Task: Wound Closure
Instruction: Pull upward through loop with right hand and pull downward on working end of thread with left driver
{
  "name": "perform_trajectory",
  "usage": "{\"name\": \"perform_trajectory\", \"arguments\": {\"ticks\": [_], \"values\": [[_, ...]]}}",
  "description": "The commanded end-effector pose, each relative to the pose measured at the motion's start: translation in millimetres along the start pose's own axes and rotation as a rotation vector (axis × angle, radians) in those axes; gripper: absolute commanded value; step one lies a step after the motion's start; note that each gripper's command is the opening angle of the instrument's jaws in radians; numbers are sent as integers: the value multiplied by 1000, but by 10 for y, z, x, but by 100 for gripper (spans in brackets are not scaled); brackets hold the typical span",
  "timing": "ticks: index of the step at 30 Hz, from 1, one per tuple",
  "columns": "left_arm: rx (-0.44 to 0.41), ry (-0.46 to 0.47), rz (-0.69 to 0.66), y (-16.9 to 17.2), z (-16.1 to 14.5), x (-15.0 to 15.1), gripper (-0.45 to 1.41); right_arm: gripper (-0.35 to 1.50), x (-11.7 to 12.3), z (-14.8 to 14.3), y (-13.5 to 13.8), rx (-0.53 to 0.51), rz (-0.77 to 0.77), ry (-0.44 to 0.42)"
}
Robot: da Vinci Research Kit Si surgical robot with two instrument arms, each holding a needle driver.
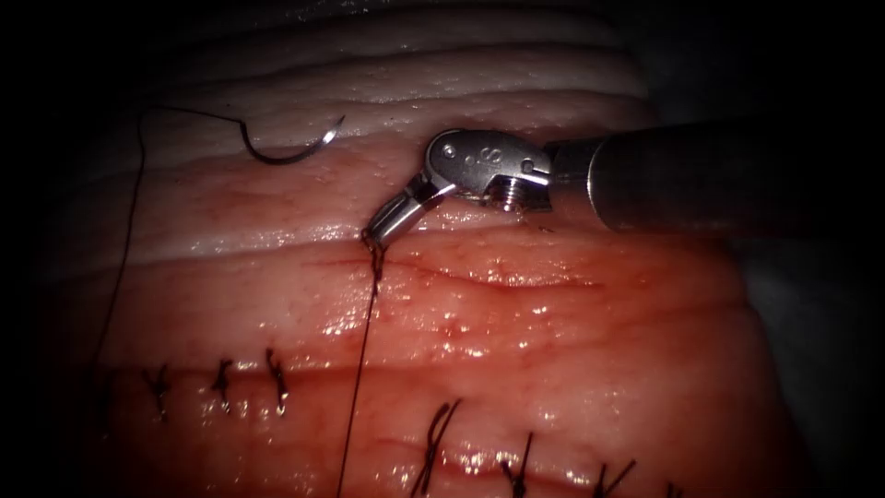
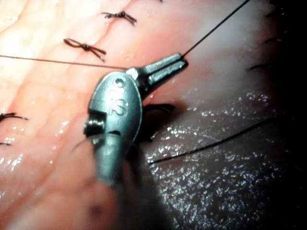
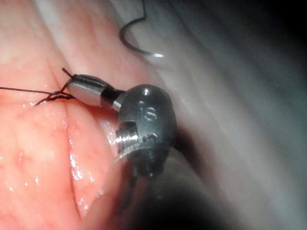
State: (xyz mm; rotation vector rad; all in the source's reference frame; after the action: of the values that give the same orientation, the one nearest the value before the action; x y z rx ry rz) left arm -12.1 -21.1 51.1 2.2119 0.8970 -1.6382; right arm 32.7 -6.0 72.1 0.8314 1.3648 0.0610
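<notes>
My right tool point(image 1: 373, 231) reaches in from the right, its jaws shut on the dark thread point(image 1: 364, 350) just above a knotted bunch point(image 1: 375, 260) at the cut point(image 1: 479, 274). From there the thread runs straight down the tissue. In the right wrist view the same jaws point(image 3: 72, 85) pinch the thread beside the knot point(image 3: 55, 97). My left tool point(image 2: 181, 62) is shut on a taut strand of thread point(image 2: 216, 26). The curved needle point(image 1: 277, 160) lies loose on the pale tissue up and left of the right tool, held by neither tool and not in the tissue; the needle point(image 3: 125, 43) also appears beyond the right jaws.
Finished stitches point(image 1: 221, 378) sit in a row at lower left, and more stitches point(image 1: 438, 443) at lower right. A long thread tail point(image 1: 124, 258) hangs from the needle down the left side. Red fluid wets the tissue point(image 1: 553, 350). Tied stitches point(image 2: 86, 46) lie near the left tool.
</notes>
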Motion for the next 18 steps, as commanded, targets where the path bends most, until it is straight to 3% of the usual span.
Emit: {"name": "perform_trajectory", "arguments": {"ticks": [1, 6, 18], "values": [[-40, 7, 5, 5, 12, -9, -45, -35, 0, 6, 10, -16, 3, 0], [-165, -13, 12, 21, 41, -31, -45, -35, 0, 4, 15, -70, 25, -6], [-252, -6, 9, 27, 60, -49, -45, -35, 0, 1, 23, -161, 63, -2]]}}
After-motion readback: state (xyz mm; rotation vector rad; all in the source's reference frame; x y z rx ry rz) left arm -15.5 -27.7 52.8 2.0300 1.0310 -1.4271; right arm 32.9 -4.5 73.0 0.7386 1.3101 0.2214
